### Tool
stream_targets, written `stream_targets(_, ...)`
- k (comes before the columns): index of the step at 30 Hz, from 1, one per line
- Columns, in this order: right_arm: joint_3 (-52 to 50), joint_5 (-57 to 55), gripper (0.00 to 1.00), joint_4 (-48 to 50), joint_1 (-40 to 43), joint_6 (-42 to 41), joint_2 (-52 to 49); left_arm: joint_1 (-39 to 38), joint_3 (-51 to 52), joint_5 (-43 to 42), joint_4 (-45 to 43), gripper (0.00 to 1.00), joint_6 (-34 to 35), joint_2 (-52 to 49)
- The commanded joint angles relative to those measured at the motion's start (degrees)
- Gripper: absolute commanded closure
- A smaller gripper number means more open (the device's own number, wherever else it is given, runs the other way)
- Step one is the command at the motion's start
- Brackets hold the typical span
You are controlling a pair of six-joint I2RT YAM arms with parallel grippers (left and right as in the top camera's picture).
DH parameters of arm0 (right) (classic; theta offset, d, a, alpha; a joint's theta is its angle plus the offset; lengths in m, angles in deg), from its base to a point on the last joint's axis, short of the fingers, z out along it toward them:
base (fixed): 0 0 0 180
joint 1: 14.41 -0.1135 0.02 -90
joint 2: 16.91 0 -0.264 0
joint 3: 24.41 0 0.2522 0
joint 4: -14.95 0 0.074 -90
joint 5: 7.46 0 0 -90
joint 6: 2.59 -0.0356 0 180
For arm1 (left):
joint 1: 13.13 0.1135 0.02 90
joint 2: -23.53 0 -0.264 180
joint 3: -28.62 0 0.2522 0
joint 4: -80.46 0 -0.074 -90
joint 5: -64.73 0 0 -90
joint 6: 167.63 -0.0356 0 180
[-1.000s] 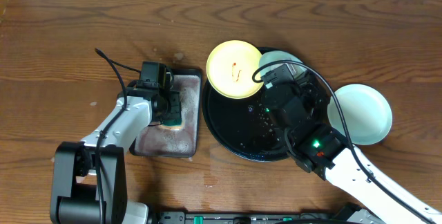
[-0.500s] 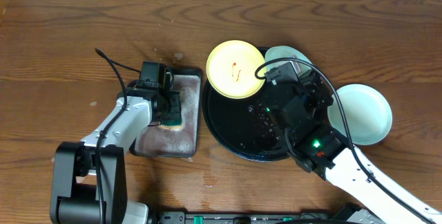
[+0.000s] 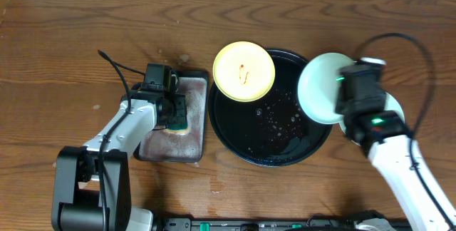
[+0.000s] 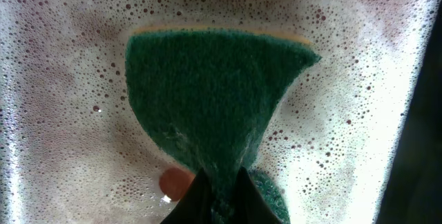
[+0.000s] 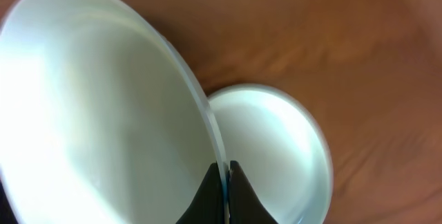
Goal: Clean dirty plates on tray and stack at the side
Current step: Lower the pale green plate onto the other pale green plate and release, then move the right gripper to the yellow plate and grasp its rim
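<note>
Right wrist view: my right pincer clamps one mint plate by the rim, tilted over the second mint plate, at 3 o'clock of the black tray. Yellow plate overlaps its 11 o'clock rim. My left pincer grips the sponge.

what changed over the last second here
The right gripper, shut on a mint plate's rim, lowered it from over the far side of the black tray and carried it right. It now hangs tilted over the second mint plate on the table. Unchanged: the yellow plate at the tray's far-left rim, and the left gripper shut on the green sponge in the soapy grey tray.
</note>
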Motion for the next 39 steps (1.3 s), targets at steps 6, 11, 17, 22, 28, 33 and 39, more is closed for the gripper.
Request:
stream_targets(6,0.85,21.9,0.99,-6.95,21.11,-12.33,0.52,-0.28,0.2,0.52,0.98,0.93,0.31,0.42)
stream_targets(11,-0.44,22.16,0.99,-9.79,28.59,-12.33,0.11,-0.28,0.2,0.52,0.96,0.93,0.31,0.42)
stream_targets(17,-4.85,23.28,0.99,-7.91,35.1,-14.84,0.11,-0.28,0.2,0.52,0.98,0.93,0.31,0.42)
stream_targets(22,-8.09,24.44,0.99,-5.46,37.77,-14.84,-0.04,-0.28,0.2,0.52,0.96,0.93,0.31,0.42)
stream_targets(28,-8.48,28.55,0.43,-1.7,37.99,-12.37,-0.09,-0.28,0.2,0.52,0.96,0.93,0.31,0.42)
stream_targets(33,-8.48,45.77,0.29,4.07,37.81,-1.92,-0.09,-0.28,0.2,0.52,0.96,0.93,0.31,0.42)
stream_targets(39,-7.76,58.84,0.31,6.54,35.3,2.67,-0.09,-0.28,0.2,0.52,0.98,0.93,0.31,0.42)
